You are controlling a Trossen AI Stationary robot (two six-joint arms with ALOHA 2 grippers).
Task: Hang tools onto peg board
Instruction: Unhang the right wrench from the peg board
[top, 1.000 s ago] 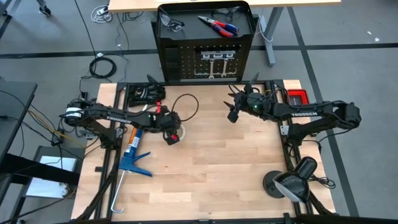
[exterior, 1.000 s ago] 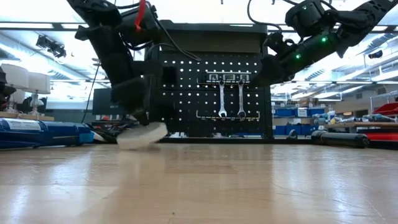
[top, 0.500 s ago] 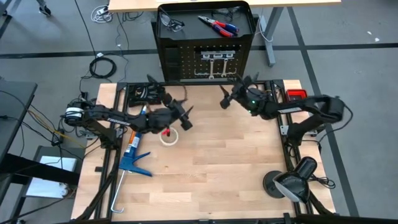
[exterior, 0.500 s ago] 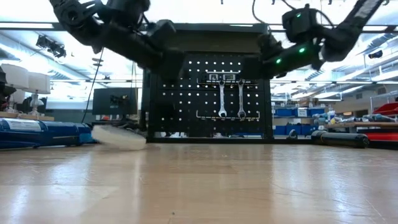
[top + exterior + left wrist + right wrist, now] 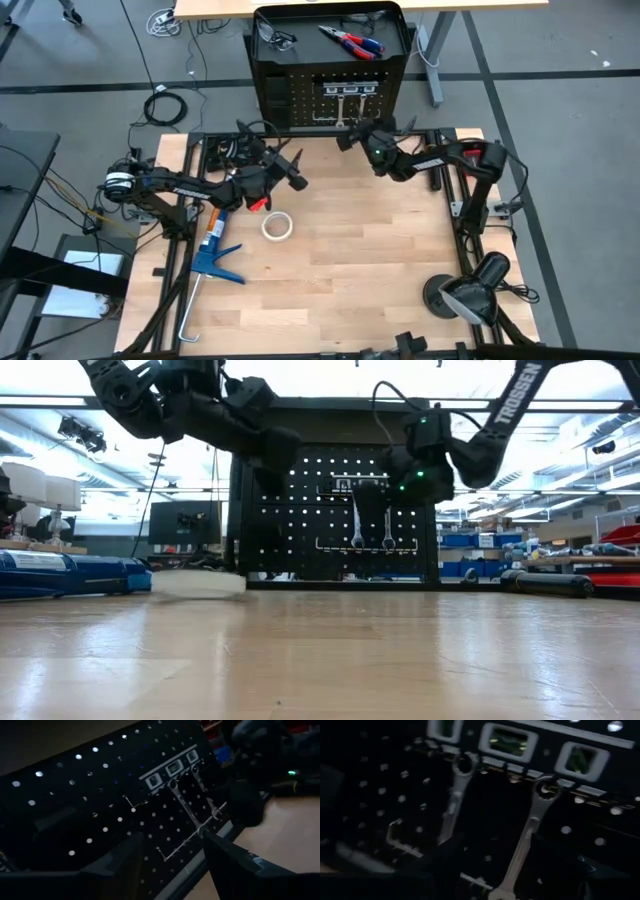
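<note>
The peg board (image 5: 300, 100) stands upright at the table's far edge. Two silver wrenches (image 5: 357, 520) (image 5: 527, 840) hang on it by their ring ends from a hook rail. Red-and-blue pliers (image 5: 352, 41) and safety glasses (image 5: 275, 38) lie in its top tray. My left gripper (image 5: 296, 170) (image 5: 172, 855) is open and level, pointing at the board from the left. My right gripper (image 5: 348, 138) (image 5: 517, 870) is open just in front of the hanging wrenches. Neither has anything between its fingers.
A white tape roll (image 5: 277, 226) lies flat on the wooden table below my left gripper. The blue caulking gun (image 5: 212, 250) lies near the left edge. A black lamp (image 5: 470, 290) stands at the near right, and a red box (image 5: 480, 155) at the far right.
My left gripper has risen off the tape roll and tipped from pointing down to level, facing the peg board. The roll, tilted at its fingers before, now lies flat on the table. My right gripper has gone toward the far edge and left, up to the hanging wrenches.
</note>
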